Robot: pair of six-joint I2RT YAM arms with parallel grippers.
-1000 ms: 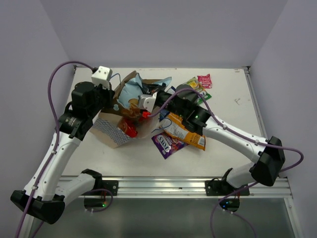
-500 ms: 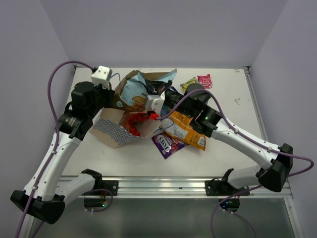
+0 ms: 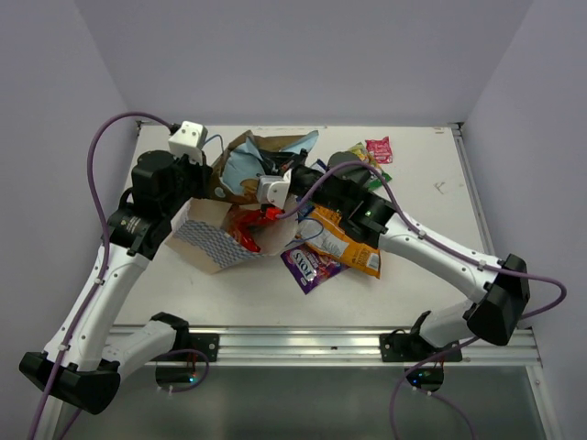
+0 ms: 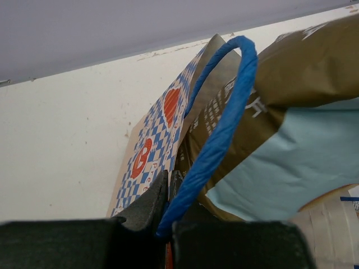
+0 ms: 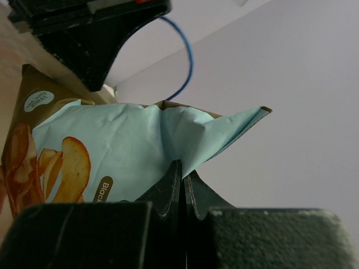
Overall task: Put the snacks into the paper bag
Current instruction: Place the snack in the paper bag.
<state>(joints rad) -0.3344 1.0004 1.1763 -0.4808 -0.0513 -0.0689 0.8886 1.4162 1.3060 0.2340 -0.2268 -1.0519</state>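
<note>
The paper bag [image 3: 206,240] lies on its side with its mouth toward the right. My left gripper [image 3: 213,183] is shut on its upper rim beside the blue cord handle [image 4: 224,112], holding the mouth up; the fingertips [image 4: 167,182] pinch the checkered paper [image 4: 151,145]. My right gripper [image 3: 292,171] is shut on a corner of the light-blue bag [image 3: 240,165], which is partly inside the mouth; it also shows in the right wrist view [image 5: 129,145] above the gripper [image 5: 182,171]. The red cookie bag [image 3: 243,229] lies inside the bag.
The orange chip bag [image 3: 344,240] and the purple pack [image 3: 310,266] lie just right of the bag's mouth, under my right arm. The pink pack [image 3: 379,149] and the yellow-green pack [image 3: 365,165] lie at the back right. Walls stand close at the back and sides.
My right arm swung slightly right, then back left, keeping hold of the light-blue bag. The red cookie bag shows more inside the paper bag. The left arm has not moved.
</note>
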